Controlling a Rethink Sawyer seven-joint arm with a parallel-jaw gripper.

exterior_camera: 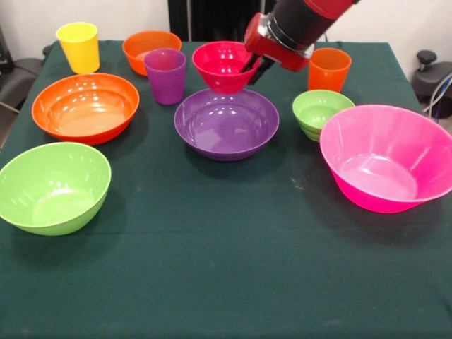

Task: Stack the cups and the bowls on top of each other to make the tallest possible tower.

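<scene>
Reaching down over the far side of the table (212, 282), the gripper (254, 68) has its dark fingers at the rim of the small red-magenta bowl (222, 65). They look slightly apart, straddling the bowl's wall, but whether they have already pinched it I cannot tell from this angle.

That bowl sits near the middle of the far edge, just behind the large purple bowl (226, 123). The purple cup (165, 75) stands just beside it, and the small orange bowl (151, 49) lies beyond the cup toward the corner where the yellow cup (79, 46) is.

All these pieces look like thin, glossy plastic: light, stiff enough to keep shape, and probably slippery. The rim seems the best place to hold, one finger inside and one outside the wall. So light a bowl may swing or tilt when lifted by one edge, so a firm pinch seems wise.
</scene>
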